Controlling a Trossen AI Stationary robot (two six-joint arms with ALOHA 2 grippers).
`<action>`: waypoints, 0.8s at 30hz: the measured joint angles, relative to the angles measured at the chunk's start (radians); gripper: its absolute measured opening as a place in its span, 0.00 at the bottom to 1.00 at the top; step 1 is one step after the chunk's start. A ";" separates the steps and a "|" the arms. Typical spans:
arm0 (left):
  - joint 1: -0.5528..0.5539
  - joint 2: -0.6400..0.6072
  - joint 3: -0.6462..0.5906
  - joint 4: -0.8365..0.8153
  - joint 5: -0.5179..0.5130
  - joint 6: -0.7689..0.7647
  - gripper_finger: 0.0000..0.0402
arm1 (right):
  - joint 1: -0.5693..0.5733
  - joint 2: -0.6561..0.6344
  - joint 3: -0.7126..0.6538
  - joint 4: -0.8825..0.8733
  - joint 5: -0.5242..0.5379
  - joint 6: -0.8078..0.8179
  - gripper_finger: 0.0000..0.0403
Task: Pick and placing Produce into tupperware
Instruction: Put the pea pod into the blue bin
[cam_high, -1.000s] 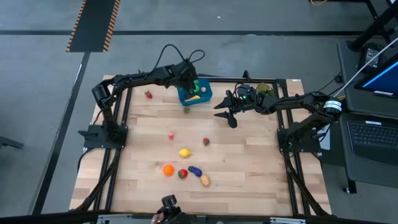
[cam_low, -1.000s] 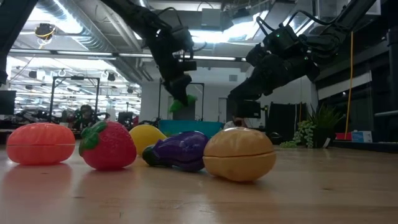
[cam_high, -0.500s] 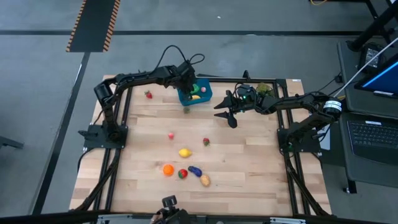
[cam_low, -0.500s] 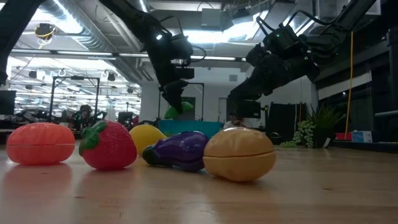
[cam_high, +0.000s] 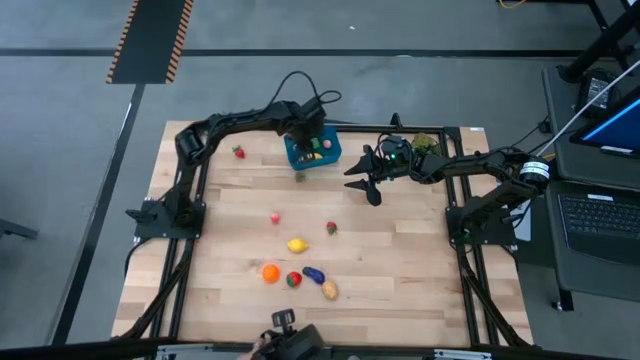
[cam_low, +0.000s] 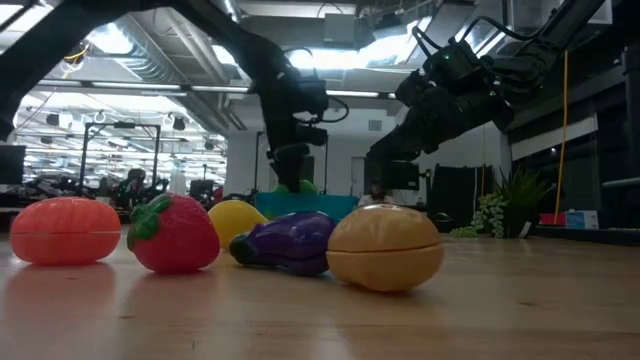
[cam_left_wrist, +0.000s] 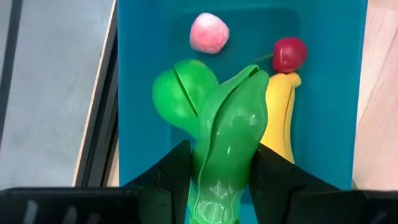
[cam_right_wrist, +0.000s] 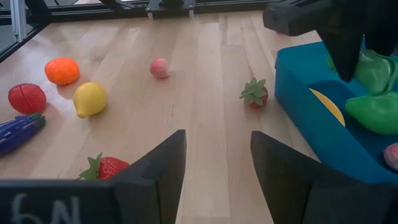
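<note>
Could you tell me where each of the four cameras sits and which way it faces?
High view: overhead, looking down on the table and both arms.
Low view: at tabletop height, looking across past the potato; arms hang above.
Left wrist view: above the tupperware; left gripper grips a green pepper.
Right wrist view: looks across the table; right gripper open, empty.
Shared: high and right wrist views both show the lemon.

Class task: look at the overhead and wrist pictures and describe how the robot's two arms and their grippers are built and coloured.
Both arms are dark, slim and jointed, bolted to black frames at the table's sides. A black cable loops above the left arm near the left gripper. The right gripper has two dark fingers, and a small green light glows on its wrist. In the wrist views the fingers are matt black and broad.
</note>
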 joint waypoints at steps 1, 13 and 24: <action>0.000 0.008 0.014 -0.011 0.000 0.000 0.30 | 0.000 0.000 0.000 0.000 0.000 0.000 0.45; 0.002 0.019 0.029 -0.081 0.003 0.026 0.30 | 0.000 0.000 0.000 0.000 0.000 -0.002 0.45; 0.007 0.064 0.028 -0.050 0.028 0.028 0.30 | 0.000 0.000 0.000 0.000 0.000 -0.001 0.45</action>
